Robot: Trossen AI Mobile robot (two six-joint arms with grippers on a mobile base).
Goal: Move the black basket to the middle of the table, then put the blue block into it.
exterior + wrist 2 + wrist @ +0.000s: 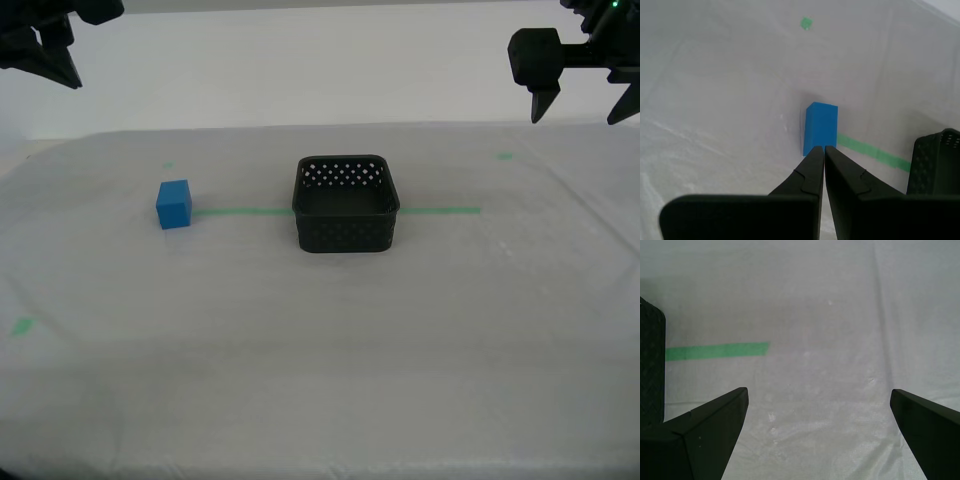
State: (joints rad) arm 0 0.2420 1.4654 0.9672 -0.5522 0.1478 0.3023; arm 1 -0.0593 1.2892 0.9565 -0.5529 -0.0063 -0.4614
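The black basket [345, 205] stands empty near the middle of the table [320, 350], on the green tape line [440, 211]. The blue block [173, 204] sits on the cloth toward the exterior view's left of the basket, at that end of the line. My second gripper [824, 149] is shut and empty, raised above the block [820, 127], with the basket's corner [935, 160] beside it; it shows at the exterior view's top left [55, 65]. My first gripper [818, 391] is open and empty, raised at the exterior view's top right [578, 118], with the basket's edge [651, 370] in view.
Small green marks [505, 156] [22, 325] lie on the cloth. A white wall runs behind the table's far edge. The tape's end [715, 350] lies below my first gripper.
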